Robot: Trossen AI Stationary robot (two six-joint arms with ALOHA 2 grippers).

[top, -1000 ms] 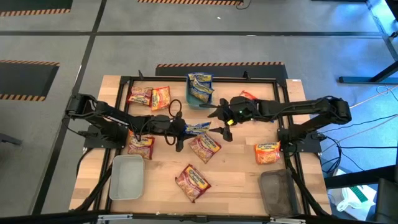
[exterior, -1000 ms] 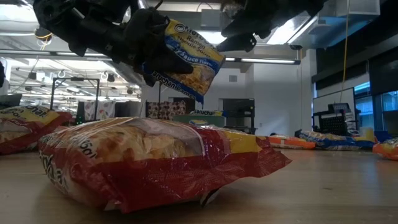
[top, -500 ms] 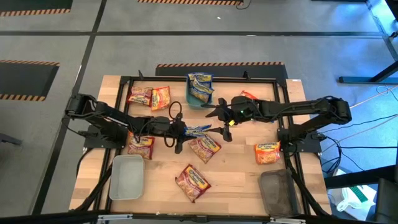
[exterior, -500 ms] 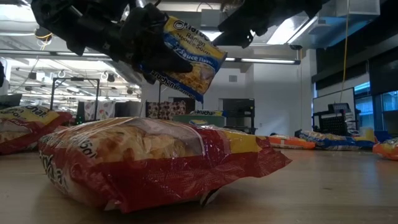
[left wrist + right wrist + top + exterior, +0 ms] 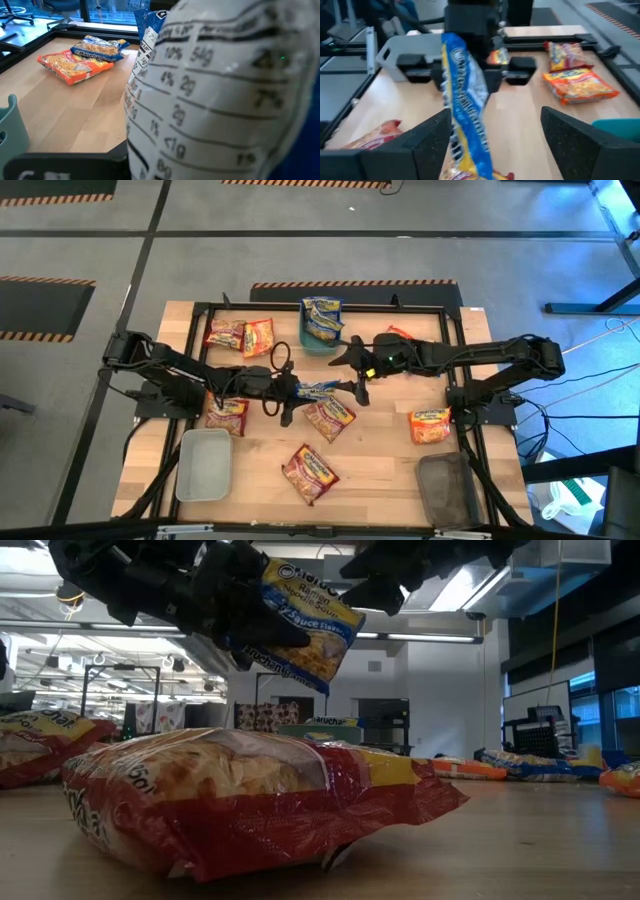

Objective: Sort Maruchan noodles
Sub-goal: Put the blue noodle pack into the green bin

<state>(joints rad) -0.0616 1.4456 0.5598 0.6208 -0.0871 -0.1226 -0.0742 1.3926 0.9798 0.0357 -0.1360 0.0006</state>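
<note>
The wooden table [image 5: 380, 450] carries packets scattered around the centre of the frame. My left gripper [image 5: 290, 392] is clamped on a blue-and-yellow packet [image 5: 322, 389], held in the air at mid-frame so my right gripper [image 5: 358, 370], fingers spread wide just beside it, can take it, probably toward the teal tray [image 5: 308, 340] above.

Left arm stretched toward the table middle, left gripper [image 5: 291, 393] raised above the surface, jaws closed on a blue-and-yellow packet [image 5: 322, 389]. Right arm reaching in from the opposite side, right gripper [image 5: 352, 379] facing it, jaws spread wide.
</note>
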